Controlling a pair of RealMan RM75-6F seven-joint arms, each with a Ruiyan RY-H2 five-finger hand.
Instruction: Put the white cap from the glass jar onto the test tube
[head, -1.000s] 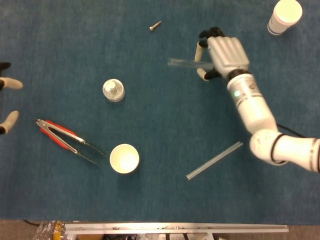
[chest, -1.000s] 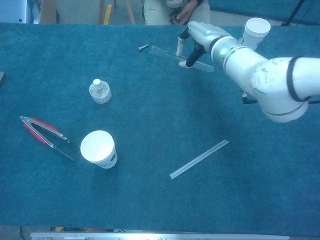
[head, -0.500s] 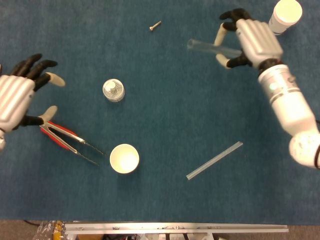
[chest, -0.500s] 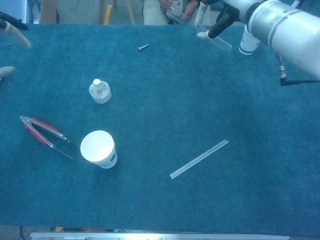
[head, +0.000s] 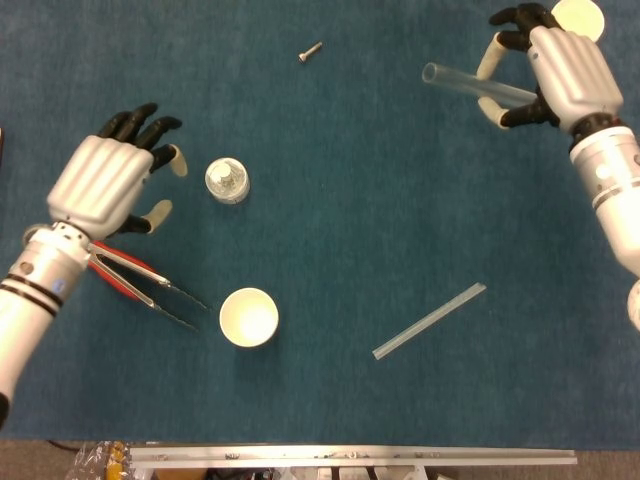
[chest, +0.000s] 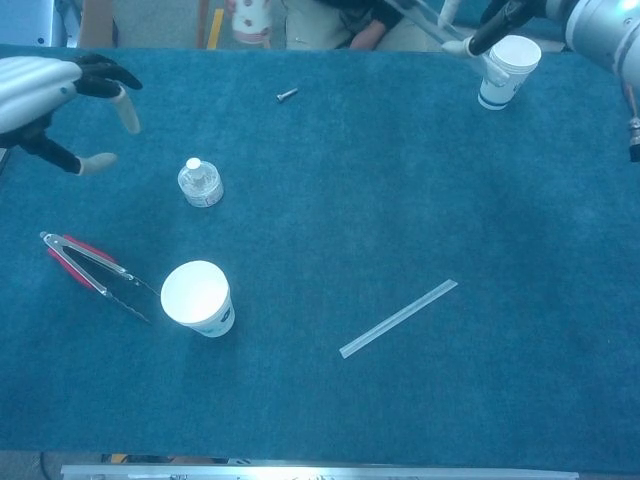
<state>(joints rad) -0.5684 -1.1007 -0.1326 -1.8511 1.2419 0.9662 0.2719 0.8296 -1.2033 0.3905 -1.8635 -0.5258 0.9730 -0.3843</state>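
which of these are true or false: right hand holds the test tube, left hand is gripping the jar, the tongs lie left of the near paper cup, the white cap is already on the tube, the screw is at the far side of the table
1. The right hand holds the test tube. True.
2. The left hand is gripping the glass jar. False: it is beside the jar with fingers spread, not touching it.
3. The tongs lie left of the near paper cup. True.
4. The white cap is already on the tube. False: it sits on top of the jar, and the tube's end is open.
5. The screw lies at the far side of the table. True.
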